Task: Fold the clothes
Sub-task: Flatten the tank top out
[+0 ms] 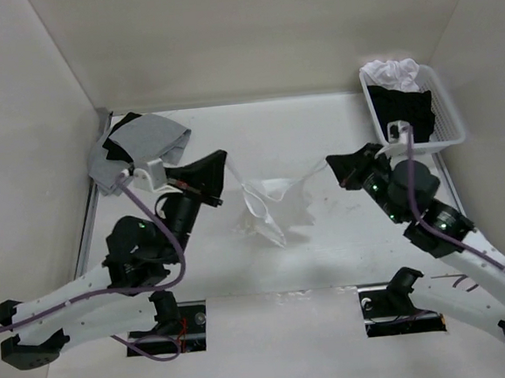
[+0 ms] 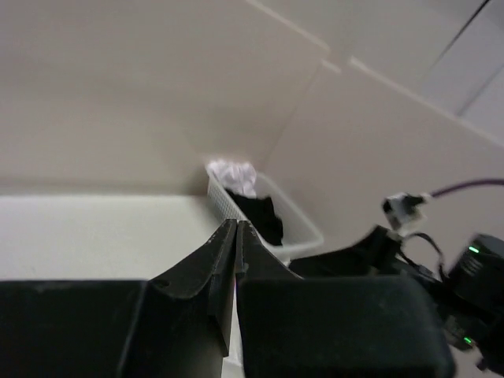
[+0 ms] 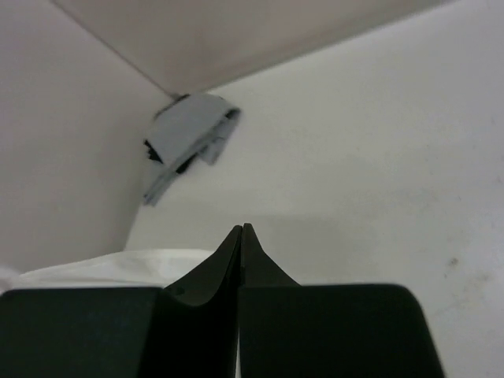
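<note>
Find the camisole (image 1: pixel 274 206) bunched over the middle of the table (image 1: pixel 329 266), between the two arms. Lies well apart from the grey garment (image 1: pixel 140 145) at the far left and the white basket (image 1: pixel 446 112) at the far right. Looks partly lifted: sags in loose folds and casts a shadow beneath. Trails one narrow strap up and right to the right gripper (image 1: pixel 331 165). Note those fingers pressed fully together, apparently pinching that strap. From the right wrist, note pale cloth low and left of the closed tips, likely the same top.

Note the left gripper (image 1: pixel 224 175) nearly shut, with a slight gap at the tips. Sits just beside the camisole's upper left edge. Apparently pinches the other strap there: narrow white strip visible from the tips down to the body.

Expect very light, limp, thin fabric. Drapes, stretches and twists, keeps no shape alone, and probably slides easily on the smooth top. Treat the straps as poor handles, prone to pulling thin and letting the body swing and bunch. Better to take hold at the two top corners, at the strap roots, pinching both layers. Then draw apart until flat before any fold.
</note>
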`<state>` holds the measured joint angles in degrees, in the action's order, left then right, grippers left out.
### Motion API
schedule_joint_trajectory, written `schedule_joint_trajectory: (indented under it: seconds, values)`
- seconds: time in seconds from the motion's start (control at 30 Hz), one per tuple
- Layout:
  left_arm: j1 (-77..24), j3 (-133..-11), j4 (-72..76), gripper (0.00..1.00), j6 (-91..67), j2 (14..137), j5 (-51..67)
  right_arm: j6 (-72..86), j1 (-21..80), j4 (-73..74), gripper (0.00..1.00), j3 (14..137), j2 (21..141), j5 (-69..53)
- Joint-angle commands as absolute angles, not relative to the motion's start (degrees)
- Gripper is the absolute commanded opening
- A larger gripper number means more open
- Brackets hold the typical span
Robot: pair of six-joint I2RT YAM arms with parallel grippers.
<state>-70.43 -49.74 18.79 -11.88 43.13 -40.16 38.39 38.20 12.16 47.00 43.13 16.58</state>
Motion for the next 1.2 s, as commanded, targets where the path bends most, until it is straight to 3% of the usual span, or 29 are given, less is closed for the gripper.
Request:
schedule_joint_trajectory:
  seconds: [0.0,0.03,0.17,0.37,0.47,0.6,0.7,1.0,1.17]
  values:
    - [-69.56,-57.47,20.12,0.01,-2.91,41.93,-43.33,27.88,48.80,16.87,0.00,64.31,41.66,29.51]
    - [-69.82,-58.87,20.91,0.01,-1.86,41.58,-43.16,27.17,49.69,16.96,0.00,65.38,41.83,30.40]
    - [-73.42,-65.82,23.02,0.01,3.50,40.70,-43.33,13.40,69.85,16.44,0.00,80.82,45.08,45.83]
    - [-79.13,-70.58,26.54,0.01,9.57,41.40,-42.72,-3.93,87.39,5.30,0.00,85.61,47.90,59.40]
    - [-79.07,-66.39,30.03,0.02,13.42,41.92,-44.73,-7.55,86.80,-0.16,0.01,80.61,49.56,60.91]
    - [-73.79,-64.60,32.43,0.02,15.91,45.52,-47.55,-7.30,76.35,1.04,0.00,81.91,53.96,56.52]
    - [-75.45,-66.00,33.13,0.02,16.34,45.53,-47.11,-7.21,77.03,2.55,0.00,84.99,55.28,55.72]
    - [-85.37,-68.64,39.36,0.00,25.56,43.33,-47.72,-20.71,98.28,-6.12,0.00,88.68,57.83,65.20]
    - [-89.86,-69.26,43.76,0.00,30.83,44.91,-48.07,-29.34,103.05,-16.41,0.00,86.58,57.75,67.67]
